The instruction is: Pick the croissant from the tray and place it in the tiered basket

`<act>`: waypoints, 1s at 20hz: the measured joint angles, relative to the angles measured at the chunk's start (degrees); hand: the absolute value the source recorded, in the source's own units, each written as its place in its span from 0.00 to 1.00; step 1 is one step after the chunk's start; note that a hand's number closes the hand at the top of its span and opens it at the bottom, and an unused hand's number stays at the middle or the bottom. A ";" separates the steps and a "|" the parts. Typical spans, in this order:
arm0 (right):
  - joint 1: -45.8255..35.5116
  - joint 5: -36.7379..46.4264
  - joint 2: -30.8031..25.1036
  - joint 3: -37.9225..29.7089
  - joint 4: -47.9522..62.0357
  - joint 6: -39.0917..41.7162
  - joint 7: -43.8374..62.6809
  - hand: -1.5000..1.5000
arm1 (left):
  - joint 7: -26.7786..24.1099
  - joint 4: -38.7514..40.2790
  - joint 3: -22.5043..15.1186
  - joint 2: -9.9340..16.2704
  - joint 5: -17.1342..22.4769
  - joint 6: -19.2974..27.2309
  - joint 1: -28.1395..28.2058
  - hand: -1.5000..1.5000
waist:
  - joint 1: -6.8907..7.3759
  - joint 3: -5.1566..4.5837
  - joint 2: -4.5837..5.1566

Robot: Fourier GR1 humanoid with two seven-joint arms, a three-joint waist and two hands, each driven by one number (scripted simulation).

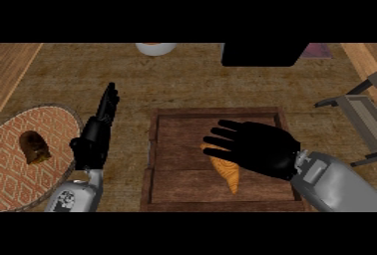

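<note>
The right hand (254,147) covered the croissant's (228,174) upper part. The tiered basket (358,107) was cut by the right edge, and a white bowl (155,48) by the top.

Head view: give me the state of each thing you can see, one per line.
Croissant: on the tray, partly under the right hand.
Tray: flat on the counter.
Right hand: open above the croissant.
Left hand: open, resting, fingers up.
Woven plate: holds a brown item.
</note>
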 measured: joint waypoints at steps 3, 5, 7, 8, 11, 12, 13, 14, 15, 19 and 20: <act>0.43 0.90 0.90 -0.07 0.22 0.32 -0.33 0.00 | 0.05 -0.74 -0.07 -0.50 -0.37 -0.21 0.92 0.50 | 0.01 0.00 -0.02; 0.54 1.70 1.62 0.17 0.88 0.02 -0.70 0.00 | 0.28 -1.66 0.14 -0.18 -0.54 -0.72 1.60 0.50 | 0.05 0.00 -0.03; 0.76 3.01 3.09 0.99 2.82 -0.54 -0.43 0.00 | -0.24 -1.09 0.53 -0.33 -0.58 -1.01 1.46 0.50 | 0.06 0.00 -0.03; 1.06 3.58 3.51 1.29 3.42 -0.79 -0.62 0.00 | -0.58 -1.17 0.59 -0.58 -0.73 -0.87 1.71 0.50 | 0.06 -0.01 -0.02; 1.18 4.89 4.27 0.83 4.17 -0.74 -1.31 0.00 | 0.37 -1.56 0.84 -0.95 -1.10 -1.20 1.27 0.50 | 0.01 0.00 -0.02; 0.74 5.47 5.02 1.07 5.20 -0.71 -1.23 0.00 | 0.79 -1.99 0.72 -1.12 -1.34 -1.13 1.44 0.50 | 0.05 0.00 -0.03; 0.22 5.86 5.93 1.11 5.81 -0.35 -0.97 0.00 | 0.36 -1.57 0.78 -1.41 -1.37 -1.19 1.34 0.50 | 0.05 0.00 -0.02; 0.52 6.38 6.56 1.24 5.78 -0.20 -0.63 0.00 | 0.40 -1.38 0.50 -1.89 -1.90 -0.87 1.26 0.50 | 0.02 -0.01 -0.02; 0.72 6.76 6.62 1.17 5.44 0.01 -0.67 0.00 | 0.73 -1.60 0.79 -1.68 -1.81 -1.29 1.20 0.50 | 0.00 0.00 -0.02; 2.09 8.96 7.81 1.75 7.26 -1.43 -1.08 0.00 | 2.27 -3.80 0.05 -2.37 -2.80 -1.20 2.36 0.50 | 0.03 0.00 -0.04; 2.48 9.44 7.72 1.64 7.43 -1.76 -1.52 0.00 | 2.38 -3.65 0.41 -2.37 -2.64 -1.51 1.84 0.50 | 0.00 0.00 -0.03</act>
